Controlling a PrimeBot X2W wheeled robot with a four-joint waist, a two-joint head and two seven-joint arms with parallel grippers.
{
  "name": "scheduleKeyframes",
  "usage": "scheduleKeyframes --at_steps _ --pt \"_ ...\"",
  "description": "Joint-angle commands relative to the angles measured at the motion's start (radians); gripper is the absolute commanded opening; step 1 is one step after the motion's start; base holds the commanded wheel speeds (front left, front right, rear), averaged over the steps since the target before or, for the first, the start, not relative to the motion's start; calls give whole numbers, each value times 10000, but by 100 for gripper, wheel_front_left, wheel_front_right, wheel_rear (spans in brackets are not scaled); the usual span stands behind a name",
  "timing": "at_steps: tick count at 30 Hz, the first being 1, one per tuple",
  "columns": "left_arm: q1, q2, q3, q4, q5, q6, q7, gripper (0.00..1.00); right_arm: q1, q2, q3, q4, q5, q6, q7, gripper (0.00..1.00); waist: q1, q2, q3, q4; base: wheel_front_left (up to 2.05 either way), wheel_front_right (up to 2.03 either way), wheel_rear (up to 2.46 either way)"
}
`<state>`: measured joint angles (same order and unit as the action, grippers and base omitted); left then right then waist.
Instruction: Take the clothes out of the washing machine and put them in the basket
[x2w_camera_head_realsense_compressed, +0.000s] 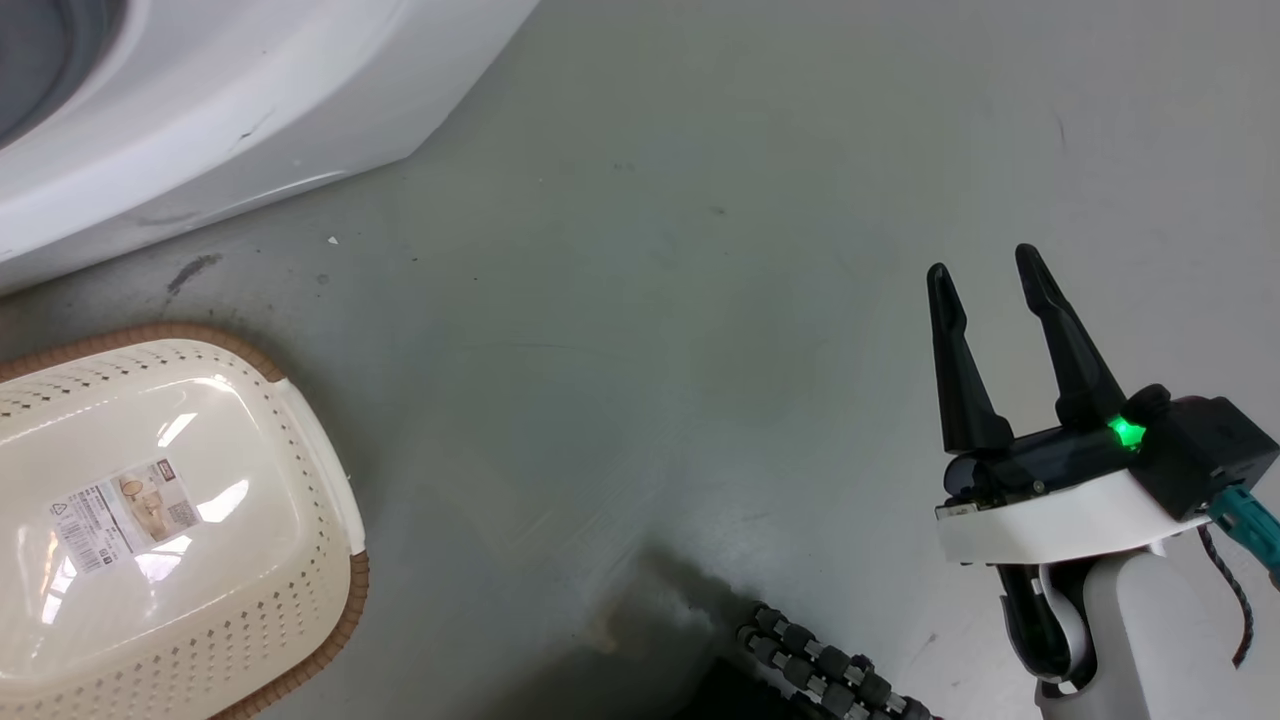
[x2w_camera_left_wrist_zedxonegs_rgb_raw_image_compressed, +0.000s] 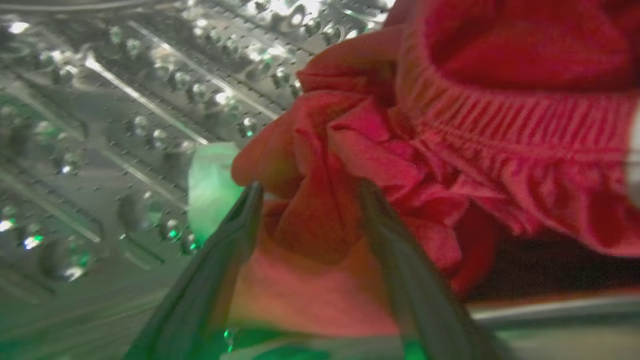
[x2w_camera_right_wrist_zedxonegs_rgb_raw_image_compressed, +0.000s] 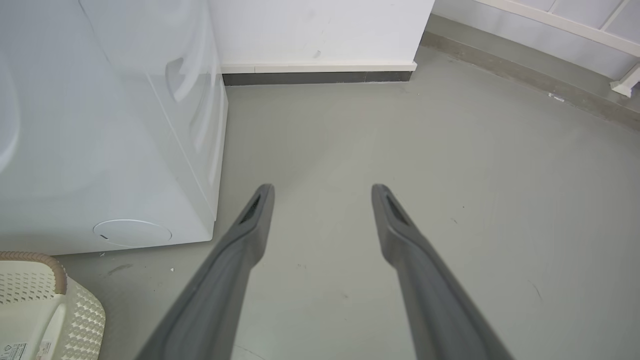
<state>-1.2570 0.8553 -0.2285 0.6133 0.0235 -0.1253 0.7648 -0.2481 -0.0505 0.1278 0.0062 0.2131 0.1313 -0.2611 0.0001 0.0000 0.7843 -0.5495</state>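
In the left wrist view my left gripper (x2w_camera_left_wrist_zedxonegs_rgb_raw_image_compressed: 310, 192) is inside the washing machine's perforated steel drum (x2w_camera_left_wrist_zedxonegs_rgb_raw_image_compressed: 125, 125). Its fingers stand apart, open, on either side of a fold of the red clothes (x2w_camera_left_wrist_zedxonegs_rgb_raw_image_compressed: 475, 125). A ribbed waistband runs across the upper right, and a pale patch (x2w_camera_left_wrist_zedxonegs_rgb_raw_image_compressed: 210, 185) shows beside the left finger. The cream basket (x2w_camera_head_realsense_compressed: 330, 480) with a brown rim sits on the floor at lower left, below the white washing machine (x2w_camera_head_realsense_compressed: 200, 120); only a paper label lies in it. My right gripper (x2w_camera_head_realsense_compressed: 985, 270) hovers open over bare floor at right, holding nothing.
The washing machine's side (x2w_camera_right_wrist_zedxonegs_rgb_raw_image_compressed: 100, 125) and the basket's corner (x2w_camera_right_wrist_zedxonegs_rgb_raw_image_compressed: 30, 295) lie left of my right gripper (x2w_camera_right_wrist_zedxonegs_rgb_raw_image_compressed: 322, 187). A white wall with a dark baseboard (x2w_camera_right_wrist_zedxonegs_rgb_raw_image_compressed: 320, 75) stands beyond. A black ribbed cable (x2w_camera_head_realsense_compressed: 830, 675) lies at the bottom. Grey floor (x2w_camera_head_realsense_compressed: 650, 300) spreads between.
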Motion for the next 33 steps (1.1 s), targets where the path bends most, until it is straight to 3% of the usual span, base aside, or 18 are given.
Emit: scheduleKeyframes --at_steps 1,2,4,9,18,28,33 --pt "239 45 57 -59 -63 67 285 100 -153 4 14 -27 109 -10 -47 100 -1 0 40 -13 0 0 0" --pt "356 60 111 -183 -120 142 418 77 -172 5 16 -31 102 -10 -44 100 -1 0 58 -16 0 0 0" --pt "526 107 170 -444 -190 256 700 0 -195 5 32 -29 136 -10 -43 100 -1 0 79 -23 0 0 0" --pt "841 284 337 -1295 -163 735 474 0 -242 4 14 17 183 -10 -43 100 -1 0 56 -21 0 0 0" --pt "1237 80 580 -1398 -274 1675 -2009 0 -214 4 -146 71 122 -10 -39 100 -1 0 -467 121 0 0 0" --pt "2068 -1381 1168 227 -1501 2354 -5743 0 116 2 -541 107 -248 -10 -39 100 -1 0 -1765 518 0 0 0" --pt "2897 -2302 1366 1150 -2121 2406 -7529 0 431 1 -748 164 -564 -9 -39 100 -1 0 -2804 897 0 0 0"
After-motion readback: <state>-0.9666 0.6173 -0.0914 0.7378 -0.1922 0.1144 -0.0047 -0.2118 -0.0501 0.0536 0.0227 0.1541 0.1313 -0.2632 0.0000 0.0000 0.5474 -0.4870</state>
